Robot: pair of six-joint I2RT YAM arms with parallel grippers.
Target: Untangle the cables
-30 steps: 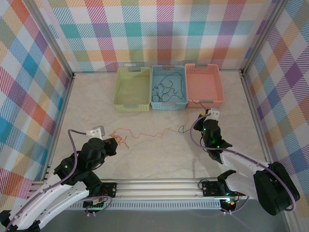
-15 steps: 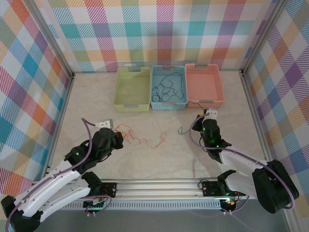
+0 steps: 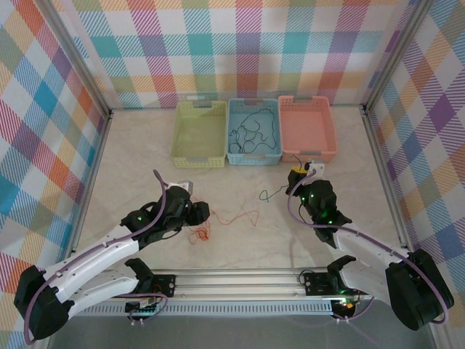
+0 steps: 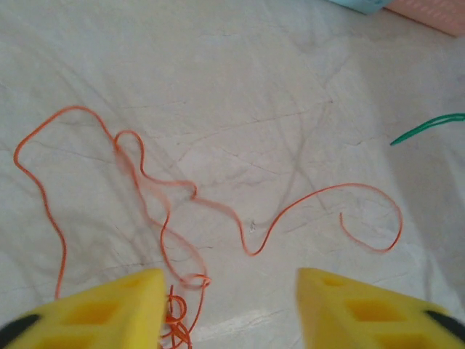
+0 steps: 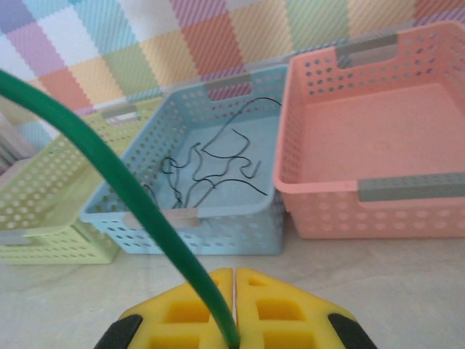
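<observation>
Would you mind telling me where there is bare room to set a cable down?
Free: the empty yellow-green basket and pink basket, and the table strip between the yellow-green basket and the left wall. Crowded: the middle, where the orange cable and green cable lie between the left gripper and right gripper; the blue basket holds a black cable.

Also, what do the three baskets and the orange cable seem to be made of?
The pink basket, blue basket and yellow-green basket look like moulded plastic, matte pastel: their walls are pierced by regular holes. The orange cable seems to be a thin plastic-coated wire, smooth: it lies in loose curls; its core is hidden.
</observation>
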